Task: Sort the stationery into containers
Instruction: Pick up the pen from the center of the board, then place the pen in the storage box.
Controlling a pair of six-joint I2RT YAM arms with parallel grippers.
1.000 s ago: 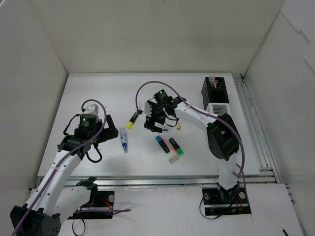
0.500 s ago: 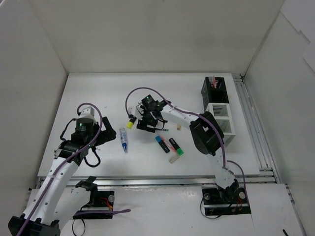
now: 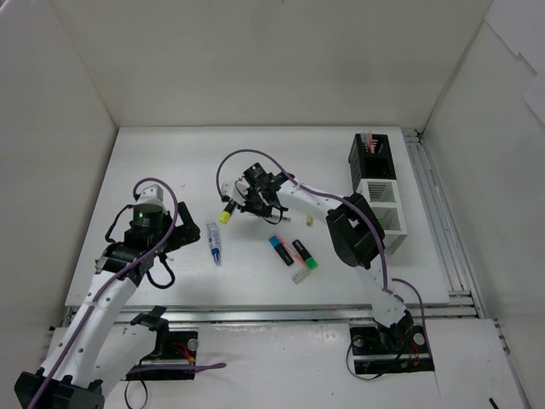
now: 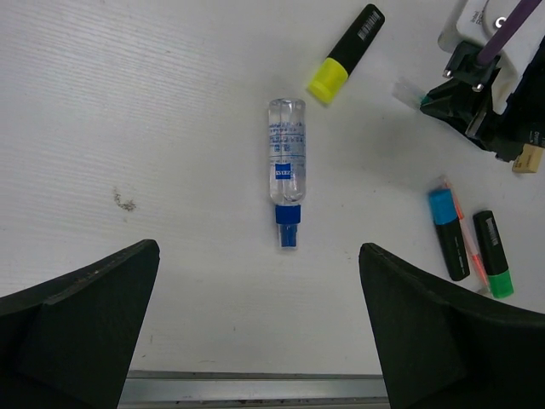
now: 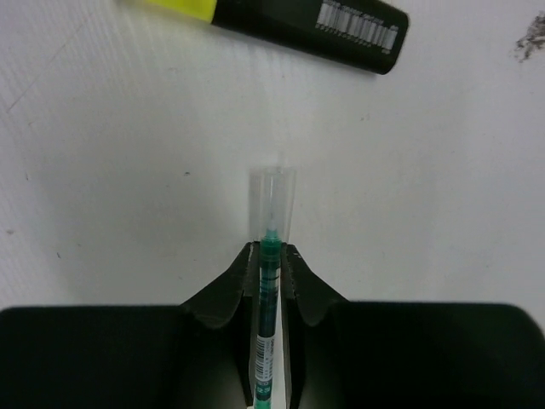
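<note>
My right gripper [image 5: 271, 256] is shut on a thin green pen [image 5: 270, 281] whose clear cap sticks out past the fingertips, just above the table. In the top view that gripper [image 3: 248, 196] is beside the yellow highlighter [image 3: 227, 210], which lies apart from it. My left gripper [image 4: 260, 324] stands open over bare table, and the white-blue tube [image 4: 286, 166] lies ahead of it. Blue [image 3: 280, 249] and green [image 3: 305, 254] highlighters lie mid-table, and a beige eraser [image 3: 309, 220] is nearby. The black [image 3: 370, 158] and white [image 3: 381, 209] containers stand at the right.
Red pens stand in the black container. A pale orange pen [image 3: 300, 273] lies beside the green one. White walls enclose the table on three sides. A metal rail [image 3: 438, 221] runs along the right edge, and another along the near edge [image 4: 255, 388].
The right gripper moved left toward the yellow highlighter and shut on the green pen. The left arm shifted slightly and stayed open.
</note>
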